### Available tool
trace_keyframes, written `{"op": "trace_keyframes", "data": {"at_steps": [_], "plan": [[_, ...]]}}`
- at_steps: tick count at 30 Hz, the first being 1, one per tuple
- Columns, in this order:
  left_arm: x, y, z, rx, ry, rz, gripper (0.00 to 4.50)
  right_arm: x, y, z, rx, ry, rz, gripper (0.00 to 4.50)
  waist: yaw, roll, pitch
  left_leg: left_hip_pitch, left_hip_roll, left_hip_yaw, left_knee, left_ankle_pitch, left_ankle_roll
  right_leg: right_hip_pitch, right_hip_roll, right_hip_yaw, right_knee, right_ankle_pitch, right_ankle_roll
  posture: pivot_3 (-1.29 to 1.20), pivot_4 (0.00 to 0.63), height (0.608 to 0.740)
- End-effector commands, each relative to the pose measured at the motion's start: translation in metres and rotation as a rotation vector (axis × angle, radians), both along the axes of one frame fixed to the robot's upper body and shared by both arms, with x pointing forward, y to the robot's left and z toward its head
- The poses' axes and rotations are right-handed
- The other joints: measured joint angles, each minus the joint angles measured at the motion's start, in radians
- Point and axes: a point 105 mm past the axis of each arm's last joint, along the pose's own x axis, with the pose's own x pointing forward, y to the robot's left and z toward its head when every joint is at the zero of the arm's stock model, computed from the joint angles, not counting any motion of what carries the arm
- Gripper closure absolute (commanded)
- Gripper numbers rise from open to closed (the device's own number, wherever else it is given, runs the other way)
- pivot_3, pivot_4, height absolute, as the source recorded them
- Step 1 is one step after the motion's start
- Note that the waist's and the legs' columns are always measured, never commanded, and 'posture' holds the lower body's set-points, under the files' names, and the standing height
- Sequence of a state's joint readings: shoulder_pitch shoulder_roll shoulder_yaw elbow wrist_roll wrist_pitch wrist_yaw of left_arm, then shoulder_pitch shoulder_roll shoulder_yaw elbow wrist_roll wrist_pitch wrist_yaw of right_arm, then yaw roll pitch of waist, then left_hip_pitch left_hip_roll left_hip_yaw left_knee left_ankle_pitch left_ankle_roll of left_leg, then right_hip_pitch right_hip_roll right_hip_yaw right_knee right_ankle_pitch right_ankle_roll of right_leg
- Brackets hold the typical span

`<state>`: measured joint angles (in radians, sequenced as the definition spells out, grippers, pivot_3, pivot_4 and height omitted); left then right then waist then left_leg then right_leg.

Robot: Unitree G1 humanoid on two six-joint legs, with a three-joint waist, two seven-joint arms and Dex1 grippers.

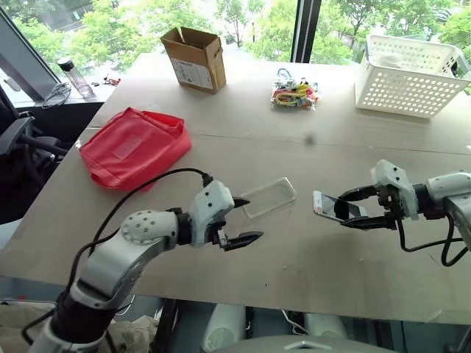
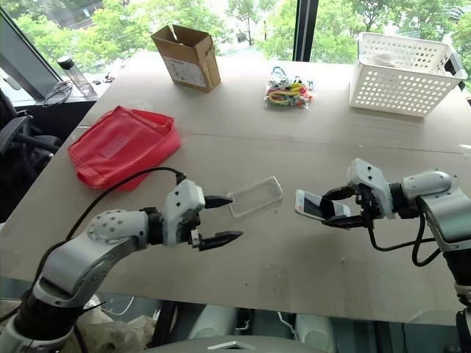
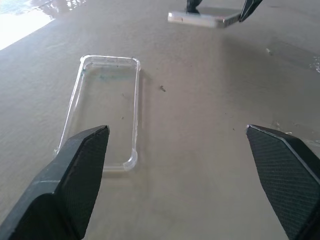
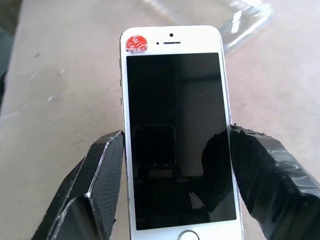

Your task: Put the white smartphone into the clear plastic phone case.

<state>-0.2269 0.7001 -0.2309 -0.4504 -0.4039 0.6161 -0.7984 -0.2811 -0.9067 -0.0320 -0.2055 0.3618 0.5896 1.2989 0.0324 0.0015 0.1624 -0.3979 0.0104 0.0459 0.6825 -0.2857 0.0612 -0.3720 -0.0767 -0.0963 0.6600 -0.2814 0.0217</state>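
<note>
R pincer [image 1: 353,209] gripped white smartphone [image 1: 335,207] by its long edges above bench [image 1: 309,257]. Clear plastic phone case [image 1: 266,198] lay at its 9 o'clock, nearer L pincer [image 1: 246,220], open & empty.

One white smartphone [image 4: 175,135], one clear plastic phone case [image 1: 268,197], one cardboard box [image 1: 195,59], one red pouch [image 1: 134,145], one white basket [image 1: 411,76], one bottle [image 1: 74,76].

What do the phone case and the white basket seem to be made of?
Phone case: likely clear glossy plastic, since the table shows through it and its rim shines. White basket: probably moulded plastic, matte, judging by its even rows of small holes.
</note>
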Motion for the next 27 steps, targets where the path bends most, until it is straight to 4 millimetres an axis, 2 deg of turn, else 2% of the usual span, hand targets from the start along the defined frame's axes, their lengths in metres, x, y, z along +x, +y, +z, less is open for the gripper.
{"op": "trace_keyframes", "data": {"at_steps": [1,2,4,6,10,15,19,22,25,27], "plan": [[0.018,-0.014,-0.010,0.067,-0.003,0.002,2.26,-0.011,0.000,0.021,0.023,-0.082,-0.086,1.71,0.005,0.000,0.000,0.000,0.000,0.000,0.000,0.000,0.000,0.000,0.000,0.000,0.000,0.000,0.000,0.00,0.150,0.733],[0.021,-0.018,-0.011,0.082,-0.001,-0.004,2.68,-0.015,0.000,0.022,0.022,-0.084,-0.099,1.71,0.005,-0.001,0.001,-0.001,0.000,0.000,0.000,0.000,0.000,0.000,0.000,0.000,0.000,0.000,0.000,0.00,0.150,0.733],[0.027,-0.024,-0.021,0.145,-0.003,-0.049,3.81,-0.021,0.002,0.025,0.028,-0.098,-0.127,1.71,0.005,-0.001,0.001,-0.002,0.000,0.001,0.000,0.000,0.000,-0.001,0.000,0.001,0.000,0.000,0.000,0.00,0.150,0.733],[0.028,-0.028,-0.028,0.184,-0.003,-0.103,4.50,-0.026,0.005,0.029,0.028,-0.111,-0.144,1.71,0.004,-0.001,0.001,-0.002,0.000,0.001,0.000,0.000,0.000,-0.001,0.001,0.002,0.000,0.000,0.001,0.00,0.150,0.733],[0.021,-0.036,-0.026,0.150,0.007,-0.281,4.50,-0.032,0.005,0.032,0.028,-0.121,-0.177,1.71,0.006,-0.001,0.001,-0.001,0.000,0.001,0.000,0.000,0.000,-0.001,0.001,0.002,0.000,0.000,0.001,0.00,0.150,0.733],[0.022,-0.035,-0.022,0.172,-0.038,-0.494,4.50,-0.034,0.003,0.035,0.029,-0.139,-0.200,1.71,0.007,-0.001,0.001,-0.001,0.000,0.001,0.001,0.000,0.000,-0.001,0.001,0.002,0.000,0.000,0.001,0.00,0.150,0.733],[0.035,-0.059,-0.020,0.159,-0.073,-0.512,4.50,-0.034,0.008,0.036,0.031,-0.147,-0.197,1.71,0.010,-0.002,0.001,-0.002,-0.001,0.001,0.002,0.000,0.000,-0.001,0.002,0.002,0.000,0.000,0.001,0.00,0.150,0.733],[0.032,-0.069,-0.016,0.134,-0.042,-0.498,4.50,-0.033,0.012,0.038,0.028,-0.153,-0.173,1.71,0.003,-0.003,0.002,-0.002,-0.001,0.002,0.002,0.000,0.000,-0.001,0.002,0.002,-0.001,0.000,0.001,0.00,0.150,0.733],[0.022,-0.075,0.000,0.058,0.022,-0.482,3.61,-0.028,0.020,0.038,0.017,-0.163,-0.134,1.71,-0.010,-0.003,0.002,-0.002,0.000,0.001,0.002,0.000,0.000,-0.002,0.003,0.004,0.000,0.000,0.002,0.00,0.150,0.733],[0.023,-0.073,0.018,-0.005,-0.002,-0.406,2.66,-0.023,0.028,0.034,-0.013,-0.170,-0.086,1.71,-0.019,-0.004,0.002,-0.002,0.000,0.000,0.002,0.000,0.000,-0.003,0.003,0.004,0.001,0.000,0.002,0.00,0.150,0.733]]}}
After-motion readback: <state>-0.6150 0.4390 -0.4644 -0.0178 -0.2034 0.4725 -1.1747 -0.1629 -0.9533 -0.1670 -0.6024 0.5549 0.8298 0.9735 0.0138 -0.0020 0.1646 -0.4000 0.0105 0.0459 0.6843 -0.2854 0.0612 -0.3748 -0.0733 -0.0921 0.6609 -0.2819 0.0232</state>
